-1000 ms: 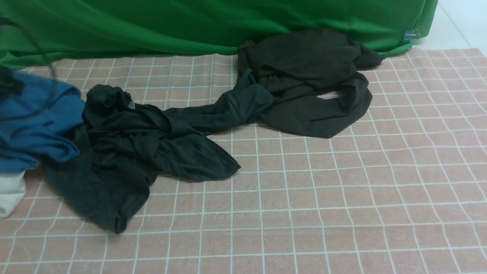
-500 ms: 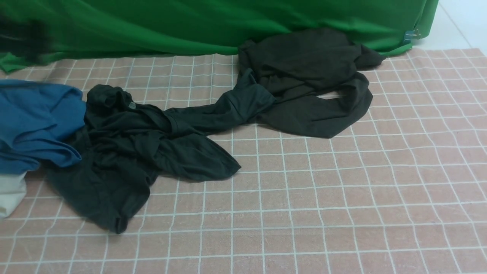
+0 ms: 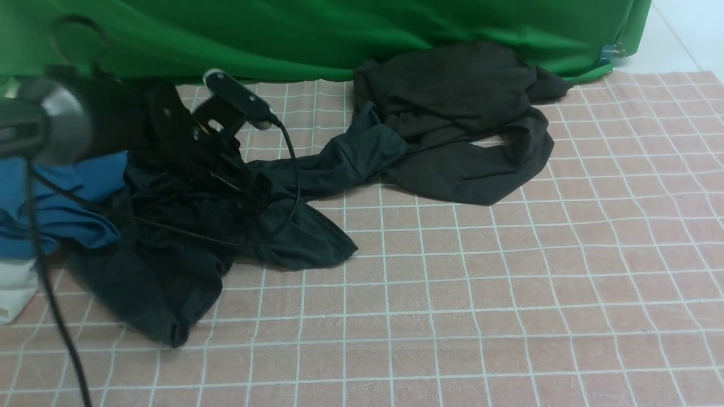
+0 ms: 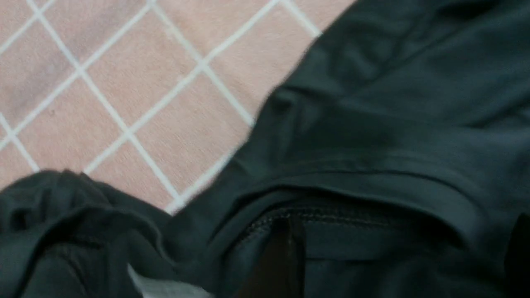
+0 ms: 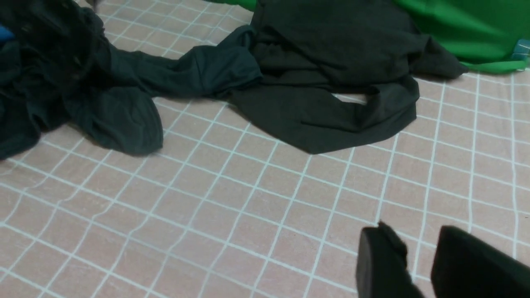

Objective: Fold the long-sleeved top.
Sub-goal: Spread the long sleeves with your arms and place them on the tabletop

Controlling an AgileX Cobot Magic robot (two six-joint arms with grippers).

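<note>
Hovering over the bare checked cloth (image 5: 248,207) nearer the bench's front edge, the right gripper (image 5: 414,242) had its fingers a little apart and held nothing. Toward the left edge, the left gripper (image 4: 399,244) was down on the dark teal long-sleeved top (image 3: 169,237), fingers spread wide with a fold between them. The blue top (image 3: 56,209) lay just beside it. The charcoal-grey garment (image 3: 452,113) lay crumpled at the far edge, against the green backdrop (image 3: 339,34).
</note>
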